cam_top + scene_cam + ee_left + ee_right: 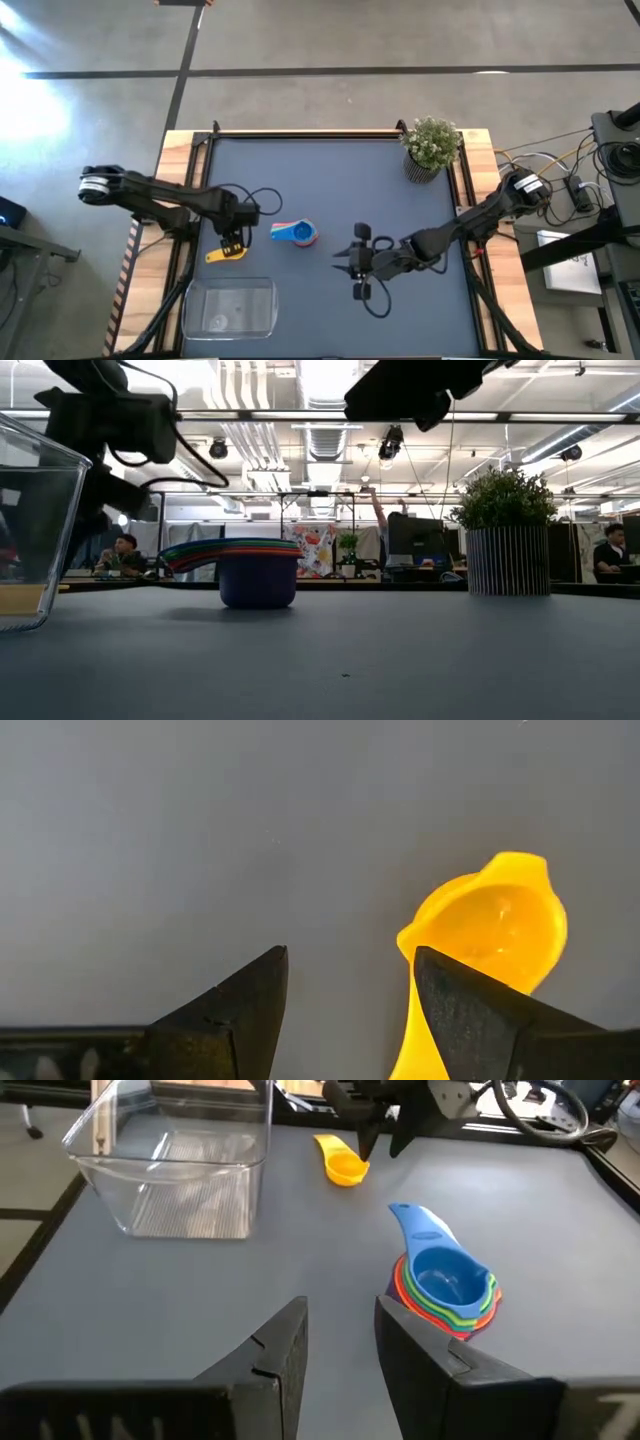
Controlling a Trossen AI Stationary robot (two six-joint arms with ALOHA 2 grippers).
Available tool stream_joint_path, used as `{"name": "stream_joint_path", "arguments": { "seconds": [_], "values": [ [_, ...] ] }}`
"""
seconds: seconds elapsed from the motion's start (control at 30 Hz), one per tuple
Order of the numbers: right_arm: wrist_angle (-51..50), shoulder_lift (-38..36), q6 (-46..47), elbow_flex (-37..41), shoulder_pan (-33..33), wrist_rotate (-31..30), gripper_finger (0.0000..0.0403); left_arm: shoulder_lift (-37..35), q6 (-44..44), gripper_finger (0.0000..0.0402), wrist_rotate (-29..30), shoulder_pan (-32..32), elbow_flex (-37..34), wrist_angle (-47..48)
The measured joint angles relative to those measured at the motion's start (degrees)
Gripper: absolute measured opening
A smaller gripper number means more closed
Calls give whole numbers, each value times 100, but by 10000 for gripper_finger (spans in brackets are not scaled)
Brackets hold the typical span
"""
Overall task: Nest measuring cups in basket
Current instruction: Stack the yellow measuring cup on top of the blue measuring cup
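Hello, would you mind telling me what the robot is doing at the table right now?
It is collecting measuring cups for the clear basket, which holds none yet. The left end effector hangs open over a lone yellow cup lying on the table just beyond the basket, not gripping it. The other cups sit nested in a stack mid-table, light blue on top. The right end effector waits open beside that stack. A potted plant stands in the far corner.
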State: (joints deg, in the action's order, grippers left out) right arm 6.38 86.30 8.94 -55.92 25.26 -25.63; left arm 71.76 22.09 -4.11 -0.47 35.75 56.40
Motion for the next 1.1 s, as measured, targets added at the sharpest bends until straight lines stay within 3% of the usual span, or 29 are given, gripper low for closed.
{"name": "stream_joint_path", "arguments": {
  "seconds": [0.47,1.1],
  "values": [
    [-7,7,3,-59,2,-9,102,374,120,201,-384,-9,-26,-293],
    [-11,11,51,-57,2,-15,102,210,137,201,-807,-42,-20,-420]
  ]
}}
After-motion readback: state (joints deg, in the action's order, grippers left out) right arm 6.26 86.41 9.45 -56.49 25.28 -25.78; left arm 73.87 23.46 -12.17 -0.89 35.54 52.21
